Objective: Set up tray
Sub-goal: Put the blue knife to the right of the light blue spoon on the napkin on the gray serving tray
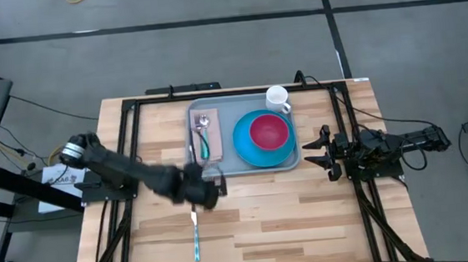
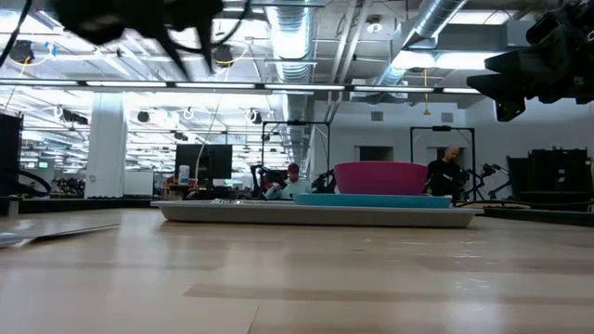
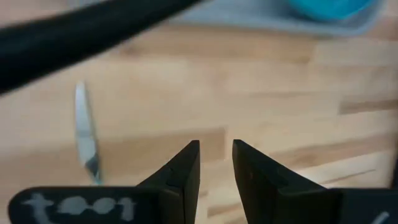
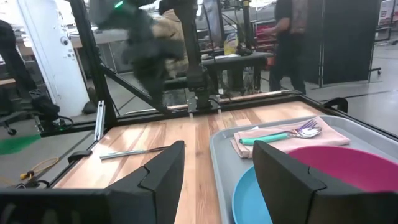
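Left gripper hovers nearly closed above knife, beside tray.

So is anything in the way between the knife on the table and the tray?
Nothing visible. The knife lies on bare wood near the table's front edge, and the tray is straight beyond it. Only the left gripper hangs over that stretch, above the table.

left tool nearly closed, right tool agape
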